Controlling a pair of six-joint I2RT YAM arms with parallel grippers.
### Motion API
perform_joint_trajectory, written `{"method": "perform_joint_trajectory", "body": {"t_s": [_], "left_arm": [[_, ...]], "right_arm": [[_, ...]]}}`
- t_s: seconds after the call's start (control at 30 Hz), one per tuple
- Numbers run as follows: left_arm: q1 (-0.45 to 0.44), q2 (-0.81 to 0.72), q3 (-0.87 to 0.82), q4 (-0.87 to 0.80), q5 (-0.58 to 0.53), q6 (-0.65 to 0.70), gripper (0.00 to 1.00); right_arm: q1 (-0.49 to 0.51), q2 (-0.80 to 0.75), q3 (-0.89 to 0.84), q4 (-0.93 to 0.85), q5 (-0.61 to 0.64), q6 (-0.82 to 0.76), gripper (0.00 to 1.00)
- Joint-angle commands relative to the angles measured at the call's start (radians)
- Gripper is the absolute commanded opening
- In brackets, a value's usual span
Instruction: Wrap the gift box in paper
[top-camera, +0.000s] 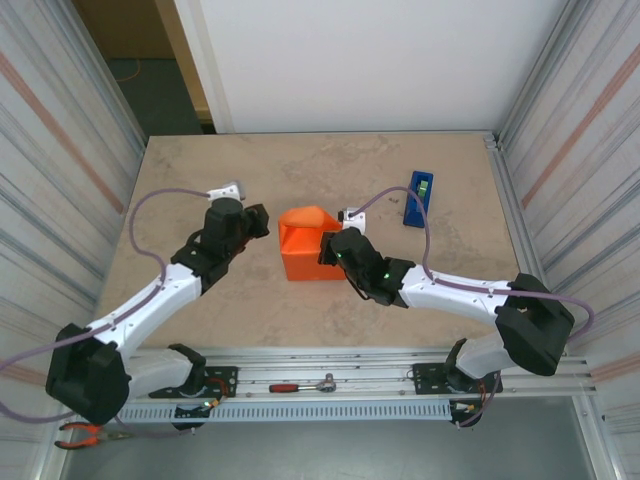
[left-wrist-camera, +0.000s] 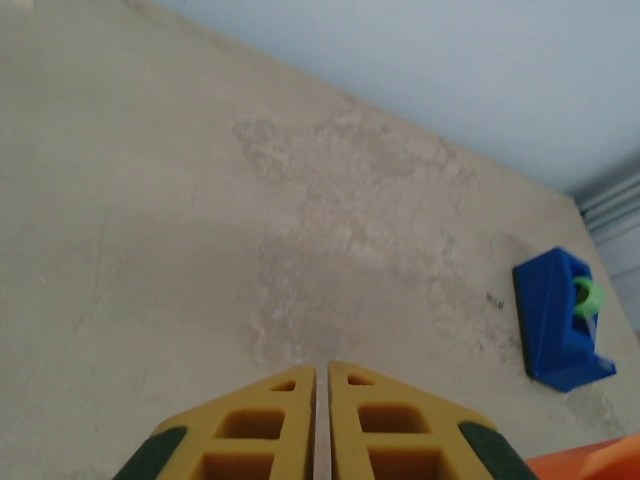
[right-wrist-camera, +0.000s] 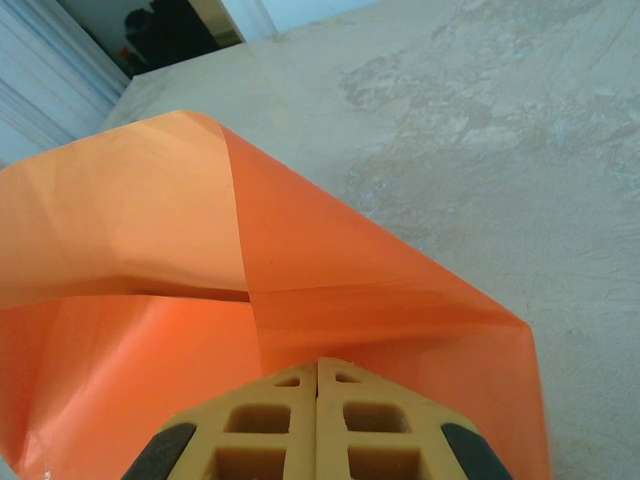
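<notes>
Orange paper (top-camera: 303, 246) folded up mid-table (top-camera: 200, 170), one flap held

From above, the paper stands between the two grippers; the box is hidden, probably inside it. Left wrist: the left gripper (left-wrist-camera: 321, 368) is closed and empty, moving beside the sheet, tape dispenser (left-wrist-camera: 562, 318) beyond. Right wrist: the right gripper (right-wrist-camera: 318, 362) is closed, apparently pinching the fold to hold the flap up.

**Both grippers closed, arms angled inward**

Left arm (top-camera: 150, 295) reaches forward and right, elbow low. Left gripper (left-wrist-camera: 322, 368) has its fingers together with only a hairline slit between them. Right arm (top-camera: 450, 290) stretches forward and left. Right gripper (right-wrist-camera: 318, 362) has its fingers pressed flush. The two grippers sit near each other, not touching.
</notes>
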Motion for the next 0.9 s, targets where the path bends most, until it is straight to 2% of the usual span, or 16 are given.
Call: {"method": "perform_joint_trajectory", "body": {"t_s": [0.0, 0.13, 0.3, 0.63, 0.87], "left_arm": [[0.003, 0.040, -0.005, 0.065, 0.077, -0.006, 0.12], [-0.004, 0.077, -0.002, 0.104, 0.136, 0.004, 0.11], [-0.054, 0.060, -0.011, 0.112, 0.139, 0.008, 0.10], [-0.150, 0.063, -0.016, 0.093, 0.097, -0.005, 0.07], [-0.236, 0.096, 0.009, 0.042, 0.014, -0.005, 0.06]], "right_arm": [[0.038, 0.082, -0.070, -0.272, -0.148, 0.053, 0.00], [0.038, 0.081, -0.065, -0.273, -0.149, 0.055, 0.00], [0.038, 0.080, -0.063, -0.272, -0.149, 0.059, 0.00], [0.037, 0.088, -0.057, -0.269, -0.157, 0.065, 0.00], [0.038, 0.084, -0.058, -0.270, -0.157, 0.073, 0.00]]}}
